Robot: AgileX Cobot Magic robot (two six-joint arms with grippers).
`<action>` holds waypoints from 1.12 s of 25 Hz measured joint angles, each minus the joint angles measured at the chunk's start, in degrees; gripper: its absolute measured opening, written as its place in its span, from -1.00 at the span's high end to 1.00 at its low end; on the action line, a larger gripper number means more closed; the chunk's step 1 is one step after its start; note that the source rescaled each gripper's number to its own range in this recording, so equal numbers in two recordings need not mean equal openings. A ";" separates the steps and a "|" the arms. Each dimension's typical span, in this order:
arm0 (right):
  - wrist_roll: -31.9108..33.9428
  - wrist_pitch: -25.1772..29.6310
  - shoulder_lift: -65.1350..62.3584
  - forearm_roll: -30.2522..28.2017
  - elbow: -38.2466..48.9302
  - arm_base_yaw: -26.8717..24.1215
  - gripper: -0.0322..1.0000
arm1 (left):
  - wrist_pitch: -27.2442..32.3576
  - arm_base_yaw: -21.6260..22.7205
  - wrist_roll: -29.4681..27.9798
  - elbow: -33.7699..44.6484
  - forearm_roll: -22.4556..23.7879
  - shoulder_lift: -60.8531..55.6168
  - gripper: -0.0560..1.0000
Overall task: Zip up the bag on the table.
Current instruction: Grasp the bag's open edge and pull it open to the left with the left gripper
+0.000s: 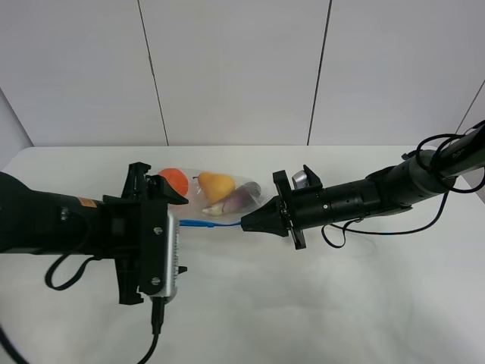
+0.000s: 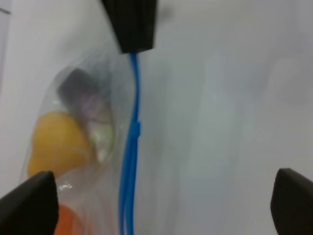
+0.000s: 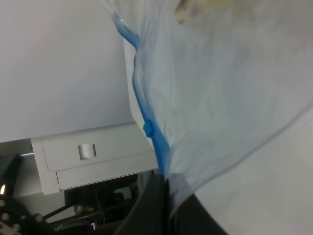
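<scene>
The bag [image 1: 227,199] lies on the white tabletop [image 1: 341,303], toward the back and a little left of the middle, between the two arms. It is clear, crinkly plastic. Through it show an orange [image 1: 174,180] at the end near the left arm, a yellow pear [image 1: 216,186] beside it, and a purple eggplant [image 1: 241,199] toward the right arm. The blue zipper strip [image 1: 216,223] runs along the bag's near long edge.

The right tool [image 1: 246,222] reaches in from the right, and its tips are pressed together on the zipper strip. The right wrist view shows the blue line running straight into the closed black tips. A small blue tab [image 3: 148,128] sits partway along the strip.

The left tool [image 1: 179,231] is at the other end of the strip, with its fingers [image 2: 29,205] spread wide. The strip runs into the gap between them, closer to one finger than the other, and that finger overlaps the bag's corner in the left wrist view. I cannot tell whether it touches the plastic. Near the left tool the strip shows as two thin blue lines side by side. Past the tab, toward the right tool, it reads as one line.
</scene>
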 joint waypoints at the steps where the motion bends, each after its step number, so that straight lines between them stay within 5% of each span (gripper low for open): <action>1: 0.05 -0.05 0.00 0.00 0.00 0.00 0.94 | -2.07 -1.03 -0.86 -0.12 0.00 1.60 -0.96; 12: 0.11 -0.05 0.00 0.05 0.00 0.00 0.94 | -13.19 -3.58 -8.15 -6.22 -0.02 14.52 -0.77; 21: 0.29 -0.05 0.00 0.05 0.00 0.00 0.94 | -15.89 -3.58 -8.52 -6.33 -0.02 19.77 -0.20; 28: 0.29 -0.05 0.00 0.05 0.00 0.00 0.94 | -18.55 -3.58 -13.16 -6.33 0.29 19.77 -0.06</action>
